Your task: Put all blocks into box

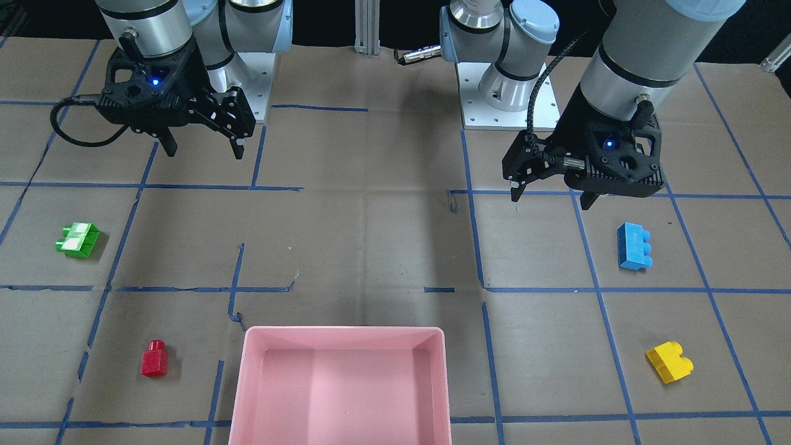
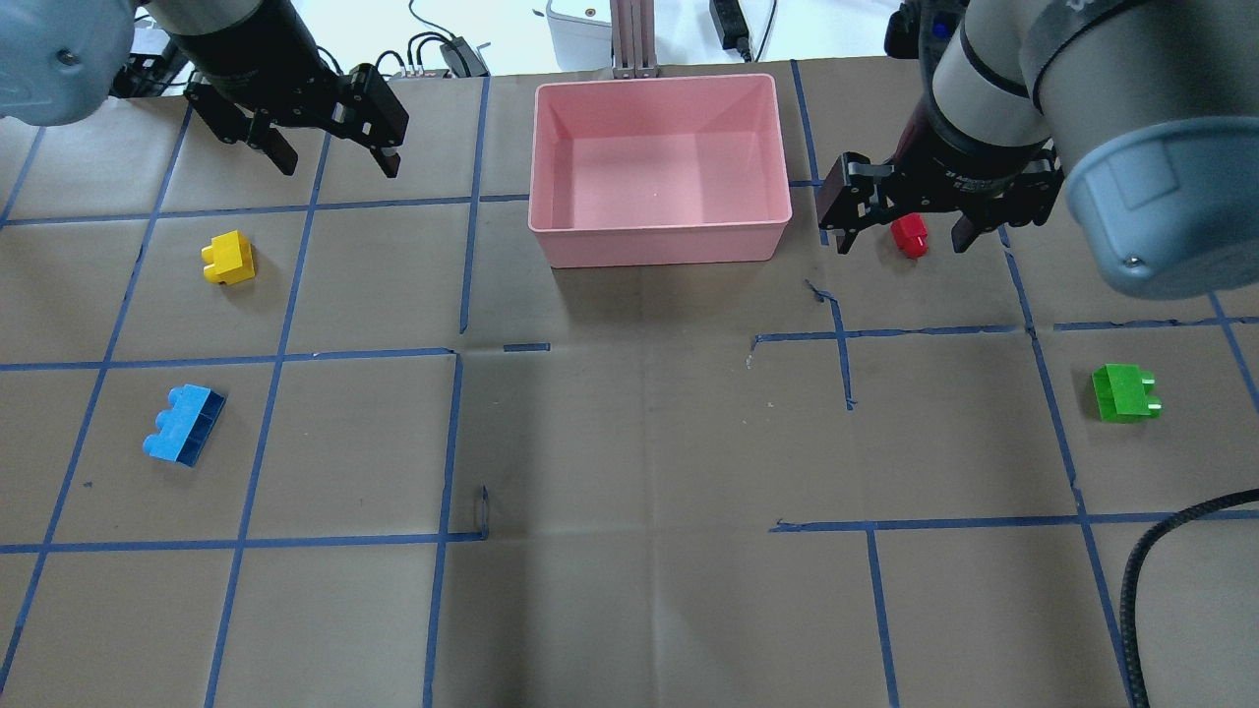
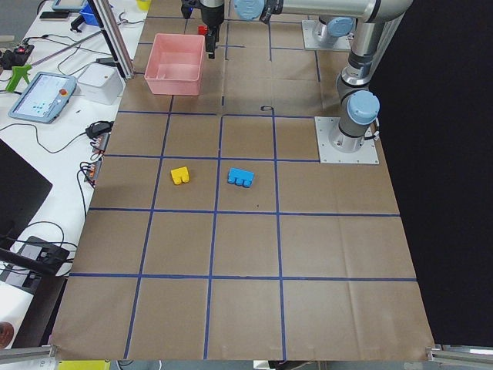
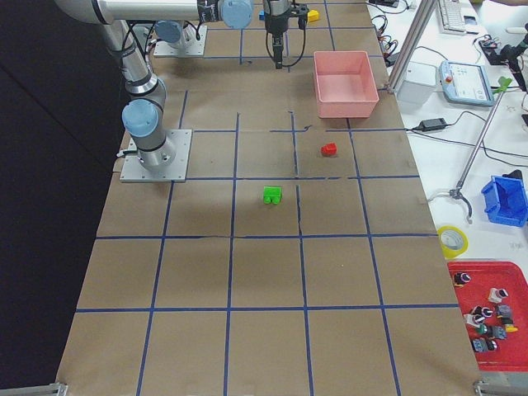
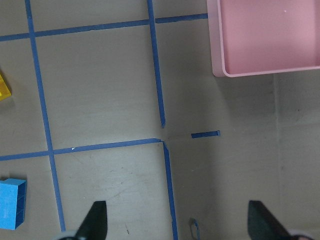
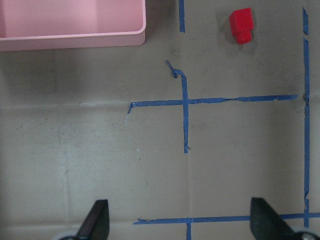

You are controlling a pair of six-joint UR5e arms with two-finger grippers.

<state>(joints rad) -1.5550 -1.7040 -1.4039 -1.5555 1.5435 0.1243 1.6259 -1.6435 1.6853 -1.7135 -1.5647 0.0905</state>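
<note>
The pink box [image 1: 343, 334] stands empty at the table's middle, on the operators' side; it also shows in the overhead view [image 2: 659, 239]. The green brick [image 1: 78, 240] and the red brick [image 1: 154, 358] lie on my right arm's side. The blue brick [image 1: 634, 246] and the yellow brick [image 1: 668, 362] lie on my left arm's side. My left gripper [image 1: 550, 199] is open and empty, high over the table, to the side of the blue brick, towards the table's middle. My right gripper [image 1: 204, 151] is open and empty, high and well to the side of the green brick, towards the table's middle.
The table is covered in brown paper [image 2: 629, 442] with a grid of blue tape. The two arm bases [image 1: 507, 93] stand at the robot's edge. Beyond the box, off the table, there are cables and devices [image 2: 452, 54].
</note>
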